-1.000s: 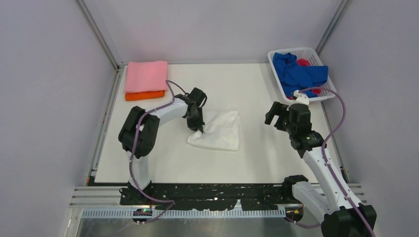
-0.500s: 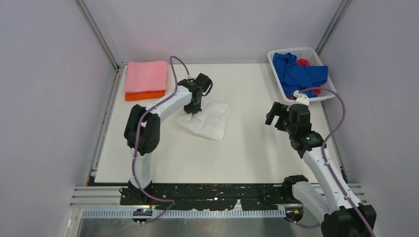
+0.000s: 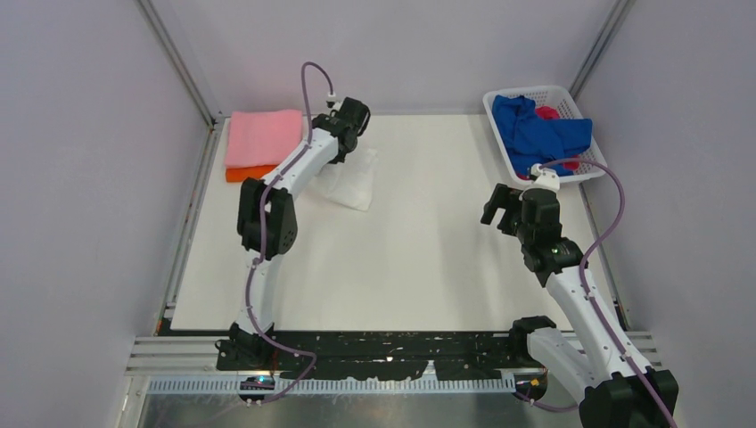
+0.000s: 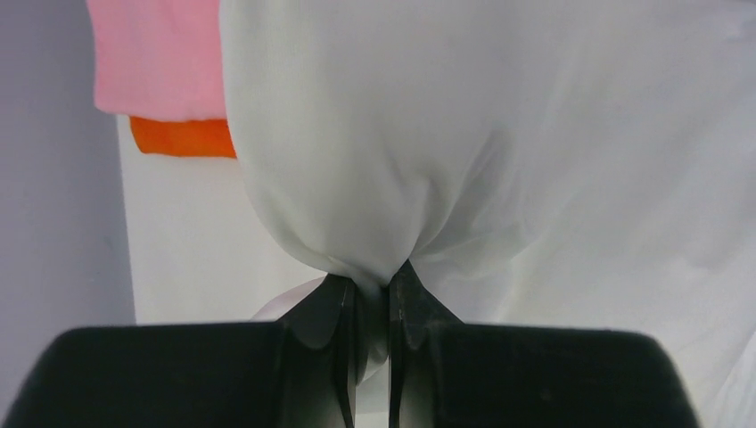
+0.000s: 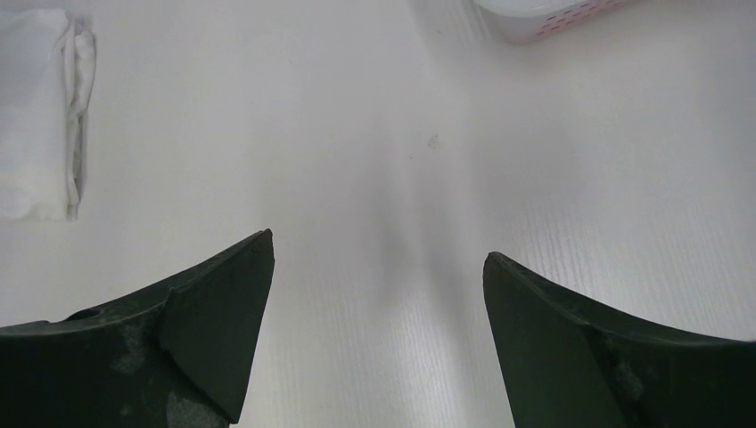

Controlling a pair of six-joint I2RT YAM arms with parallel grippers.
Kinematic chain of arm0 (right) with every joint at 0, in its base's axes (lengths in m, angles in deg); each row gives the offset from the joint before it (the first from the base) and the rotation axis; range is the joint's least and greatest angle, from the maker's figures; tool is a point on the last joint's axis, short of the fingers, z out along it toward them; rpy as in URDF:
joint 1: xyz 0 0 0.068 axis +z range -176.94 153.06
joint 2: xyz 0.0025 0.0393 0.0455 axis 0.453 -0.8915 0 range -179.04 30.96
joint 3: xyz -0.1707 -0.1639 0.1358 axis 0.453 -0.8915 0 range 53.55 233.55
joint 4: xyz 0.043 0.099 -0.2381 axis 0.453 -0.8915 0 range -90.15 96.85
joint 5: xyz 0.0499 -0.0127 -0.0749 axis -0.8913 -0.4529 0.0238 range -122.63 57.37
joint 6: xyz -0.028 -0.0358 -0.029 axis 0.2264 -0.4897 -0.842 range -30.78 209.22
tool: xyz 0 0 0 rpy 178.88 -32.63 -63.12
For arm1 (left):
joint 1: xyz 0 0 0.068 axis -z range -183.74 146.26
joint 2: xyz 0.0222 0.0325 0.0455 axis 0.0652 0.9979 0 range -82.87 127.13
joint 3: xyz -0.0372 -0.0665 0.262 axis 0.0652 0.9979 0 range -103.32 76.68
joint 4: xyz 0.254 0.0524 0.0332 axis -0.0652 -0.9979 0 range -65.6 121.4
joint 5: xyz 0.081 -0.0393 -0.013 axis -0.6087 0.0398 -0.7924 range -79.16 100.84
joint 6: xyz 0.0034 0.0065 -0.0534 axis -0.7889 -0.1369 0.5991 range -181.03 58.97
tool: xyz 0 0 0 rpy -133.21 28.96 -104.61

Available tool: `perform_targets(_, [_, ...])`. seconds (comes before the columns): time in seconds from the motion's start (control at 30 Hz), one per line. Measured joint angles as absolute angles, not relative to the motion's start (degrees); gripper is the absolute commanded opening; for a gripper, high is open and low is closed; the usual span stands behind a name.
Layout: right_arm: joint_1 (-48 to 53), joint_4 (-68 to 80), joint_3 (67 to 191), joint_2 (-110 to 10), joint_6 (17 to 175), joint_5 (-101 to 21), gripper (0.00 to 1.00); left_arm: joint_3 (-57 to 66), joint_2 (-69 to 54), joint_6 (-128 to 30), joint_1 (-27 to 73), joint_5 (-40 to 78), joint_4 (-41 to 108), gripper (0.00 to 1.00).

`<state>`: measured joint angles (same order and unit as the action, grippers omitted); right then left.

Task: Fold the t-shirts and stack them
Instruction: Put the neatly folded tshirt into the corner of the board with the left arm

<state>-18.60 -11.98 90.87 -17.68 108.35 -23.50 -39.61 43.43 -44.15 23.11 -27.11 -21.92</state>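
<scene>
A: Top view, what is obscured?
B: The folded orange cloth t-shirt (image 3: 260, 173) lies mostly under the folded pink cloth t-shirt (image 3: 263, 137); only its near edge shows. The red cloth t-shirt (image 3: 547, 112) is largely buried beneath the crumpled blue cloth t-shirt (image 3: 539, 134).
A: Wrist views?
B: The limp white cloth t-shirt (image 4: 499, 134) overruns the top and right edges. The white plastic lattice basket (image 5: 544, 18) is clipped by the top edge.

Left arm (image 3: 303, 165): white tubular links between bulky matte-black joint housings.
Right arm (image 3: 584, 303): same white links and black joints, with a white connector cap.
Cables (image 3: 306, 89): thin purple cord along each arm.
Left fingers (image 4: 325, 343): dark, slim, flat-faced.
Right fingers (image 5: 209, 343): dark, broad tapering wedges, scuffed grey.
</scene>
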Motion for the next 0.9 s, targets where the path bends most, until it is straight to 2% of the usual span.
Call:
perform_targets(0.47, [-18.82, -11.19, 90.83, -19.93, 107.30, -21.14, 0.95, -51.39, 46.45, -62.81, 13.04, -30.39, -12.35, 0.00])
perform_targets(0.9, [-18.82, -11.19, 90.83, -20.43, 107.28, -20.90, 0.96, -54.45, 46.03, -69.55, 11.88, -30.22, -9.59, 0.00])
